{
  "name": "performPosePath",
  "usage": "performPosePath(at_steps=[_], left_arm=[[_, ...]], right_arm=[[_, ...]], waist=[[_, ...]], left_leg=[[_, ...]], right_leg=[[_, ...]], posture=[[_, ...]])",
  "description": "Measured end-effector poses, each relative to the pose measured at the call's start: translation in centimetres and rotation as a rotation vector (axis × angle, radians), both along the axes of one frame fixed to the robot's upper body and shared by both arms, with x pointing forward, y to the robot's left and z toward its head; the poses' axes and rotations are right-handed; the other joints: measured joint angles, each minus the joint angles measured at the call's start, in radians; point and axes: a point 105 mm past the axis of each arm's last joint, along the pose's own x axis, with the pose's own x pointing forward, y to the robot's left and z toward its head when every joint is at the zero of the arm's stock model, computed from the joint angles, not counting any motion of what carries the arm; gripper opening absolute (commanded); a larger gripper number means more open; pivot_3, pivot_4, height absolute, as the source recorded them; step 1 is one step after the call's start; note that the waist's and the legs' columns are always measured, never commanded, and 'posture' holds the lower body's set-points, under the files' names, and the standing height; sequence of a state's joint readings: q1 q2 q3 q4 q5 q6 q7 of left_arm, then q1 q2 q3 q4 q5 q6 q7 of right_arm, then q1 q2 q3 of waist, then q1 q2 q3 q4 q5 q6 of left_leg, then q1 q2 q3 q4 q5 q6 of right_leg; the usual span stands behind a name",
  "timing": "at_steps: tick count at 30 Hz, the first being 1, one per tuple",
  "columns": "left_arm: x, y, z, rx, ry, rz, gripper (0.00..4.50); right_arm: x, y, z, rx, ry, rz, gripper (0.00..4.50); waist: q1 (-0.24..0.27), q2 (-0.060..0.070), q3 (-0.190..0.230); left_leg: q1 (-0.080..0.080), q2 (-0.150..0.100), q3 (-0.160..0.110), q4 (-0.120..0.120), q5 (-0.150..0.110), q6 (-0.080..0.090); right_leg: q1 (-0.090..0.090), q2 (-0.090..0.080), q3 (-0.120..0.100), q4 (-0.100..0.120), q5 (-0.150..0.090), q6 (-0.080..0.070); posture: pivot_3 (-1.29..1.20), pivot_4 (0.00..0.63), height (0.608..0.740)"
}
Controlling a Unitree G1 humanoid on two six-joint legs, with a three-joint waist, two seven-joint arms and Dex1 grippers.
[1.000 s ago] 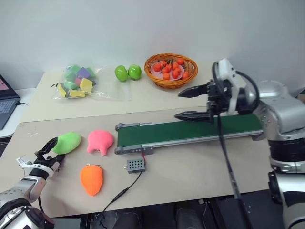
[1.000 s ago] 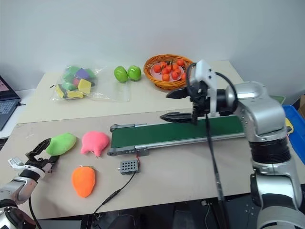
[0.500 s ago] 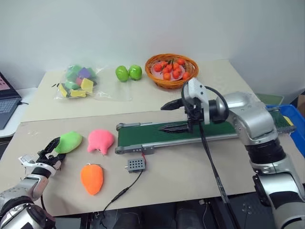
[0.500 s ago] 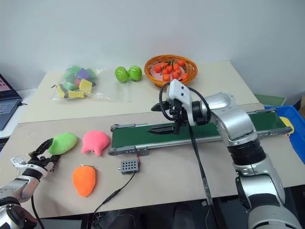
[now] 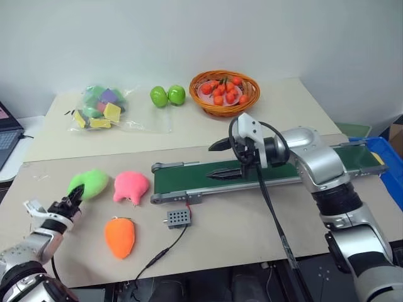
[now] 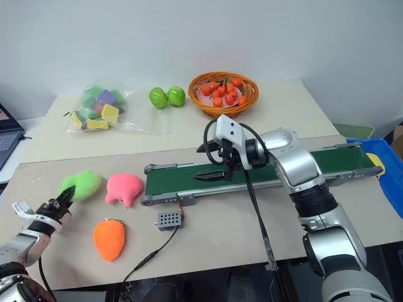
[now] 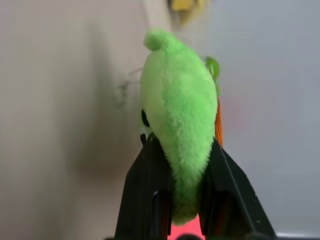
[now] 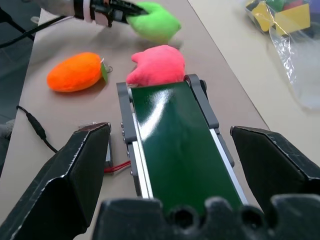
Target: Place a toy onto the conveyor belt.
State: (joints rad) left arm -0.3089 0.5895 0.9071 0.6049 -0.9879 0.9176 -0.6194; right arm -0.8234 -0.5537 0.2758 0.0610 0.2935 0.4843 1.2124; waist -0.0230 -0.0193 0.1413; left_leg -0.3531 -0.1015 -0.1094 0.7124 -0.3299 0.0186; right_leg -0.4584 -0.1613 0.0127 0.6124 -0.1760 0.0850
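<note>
The lime-green fuzzy toy is at the table's front left, pinched at its near end by my left gripper, which is shut on it and holds it a little off the table. In the left wrist view the toy bulges up from between the two black fingers. The conveyor belt, dark green in a grey frame, runs across the middle of the table. My right gripper hovers open over its left half, pointing left, with nothing between the fingers.
A pink plush and an orange carrot plush lie close to the toy. A small grey box with a cable sits before the belt's left end. At the back are a bag of blocks, two green apples and a fruit basket.
My left gripper has shut on the green toy and raised it off the table. The right gripper has swung left and lower over the belt, staying open.
</note>
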Motion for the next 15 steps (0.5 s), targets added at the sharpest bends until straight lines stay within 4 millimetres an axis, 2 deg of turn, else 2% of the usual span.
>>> performPosePath(at_steps=[1,3,6,9,11,12,13,15], left_arm=[[0.3,0.0,1.8,0.066,-0.048,0.001,0.63],[0.8,0.0,4.2,0.196,-0.093,0.032,0.63],[2.2,-1.2,8.5,0.43,-0.165,0.08,0.63],[3.2,-3.7,12.7,0.604,-0.269,0.06,0.63],[3.7,-5.1,13.8,0.836,-0.262,0.036,0.63],[4.0,-6.3,13.8,1.045,-0.246,0.012,0.63],[4.2,-7.3,13.6,1.193,-0.244,-0.022,0.63],[4.3,-9.1,12.8,1.377,-0.26,-0.084,0.63]], right_arm=[[0.1,0.0,-0.1,-0.001,0.003,0.0,4.5],[0.2,-0.1,-0.2,-0.001,0.003,-0.001,4.5],[0.3,0.0,-0.4,-0.001,0.002,-0.002,4.5],[0.3,0.1,-0.4,0.004,-0.004,0.008,4.5],[0.3,0.1,-0.5,0.001,-0.005,0.008,4.5],[0.5,0.0,-0.6,-0.004,-0.006,0.003,4.5],[0.5,-0.1,-0.7,-0.008,-0.007,-0.002,4.5],[0.6,-0.2,-0.8,-0.01,-0.007,-0.004,4.5]], waist=[[-0.001,0.0,0.0],[-0.001,0.0,0.0],[0.0,-0.001,0.0],[0.001,-0.001,0.0],[-0.003,-0.001,0.0],[-0.007,-0.001,0.0],[-0.011,-0.001,0.0],[-0.017,-0.001,0.0]], left_leg=[[0.0,0.0,0.0,0.0,0.0,0.0],[0.0,0.0,0.0,-0.001,0.0,0.001],[-0.001,0.0,0.0,-0.001,0.0,0.0],[-0.001,0.0,0.0,-0.001,0.0,0.0],[-0.001,-0.001,0.0,-0.001,0.0,0.0],[-0.001,-0.001,0.0,-0.002,0.0,0.0],[-0.001,-0.001,0.001,-0.003,0.0,0.0],[-0.001,-0.001,0.001,-0.003,0.0,0.0]], right_leg=[[0.0,0.0,0.0,0.0,0.0,0.0],[0.0,0.0,0.0,0.0,0.0,0.0],[0.0,0.0,-0.001,-0.001,0.0,0.0],[0.001,0.0,-0.001,-0.002,0.0,0.0],[0.0,0.0,-0.001,-0.002,0.0,0.0],[0.0,0.0,-0.001,-0.002,0.0,0.0],[0.0,0.0,0.0,-0.002,0.0,0.0],[0.0,0.0,0.0,-0.002,0.0,0.0]], posture=[[0.0,0.15,0.74],[0.0,0.15,0.74],[0.0,0.15,0.74],[0.0,0.15,0.74],[0.0,0.15,0.74],[0.0,0.15,0.74],[0.0,0.15,0.74],[0.0,0.15,0.74]])
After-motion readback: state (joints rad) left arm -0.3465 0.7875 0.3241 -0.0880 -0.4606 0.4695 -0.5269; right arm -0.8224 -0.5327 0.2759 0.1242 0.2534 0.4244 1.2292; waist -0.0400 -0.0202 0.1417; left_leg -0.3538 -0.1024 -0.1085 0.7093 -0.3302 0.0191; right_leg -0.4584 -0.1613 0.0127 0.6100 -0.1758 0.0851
